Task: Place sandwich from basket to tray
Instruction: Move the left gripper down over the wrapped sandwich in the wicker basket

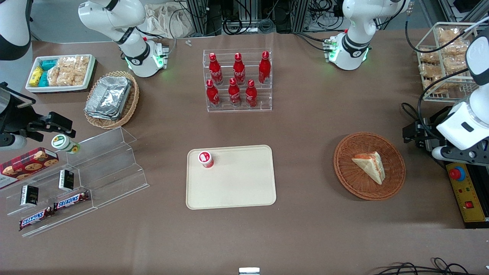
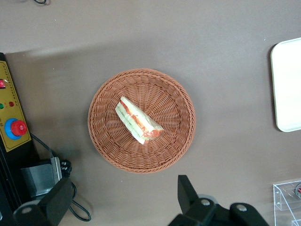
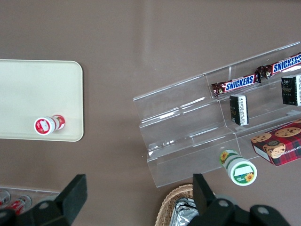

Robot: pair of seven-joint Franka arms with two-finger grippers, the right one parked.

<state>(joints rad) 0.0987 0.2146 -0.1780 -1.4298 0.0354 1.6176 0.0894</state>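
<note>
Left-arm fingers (image 2: 122, 200), spread wide and holding nothing, hover high above the table (image 1: 305, 126), off the basket's rim. The sandwich (image 2: 138, 121) lies flat in the middle of the round wicker basket (image 2: 106, 141), well below the fingers and slightly ahead of them, touching neither. The cream tray (image 1: 237, 191) sits well apart, toward the parked arm's end, carrying only a small red-capped cup (image 1: 205, 159) near one corner.

Judged step: the approach to the sandwich. To do it well, centre the fingers over the wedge, turn the wrist so they close across its narrow thickness, not its long edge, descend inside the rim, and squeeze gently, since the bread looks soft.
</note>
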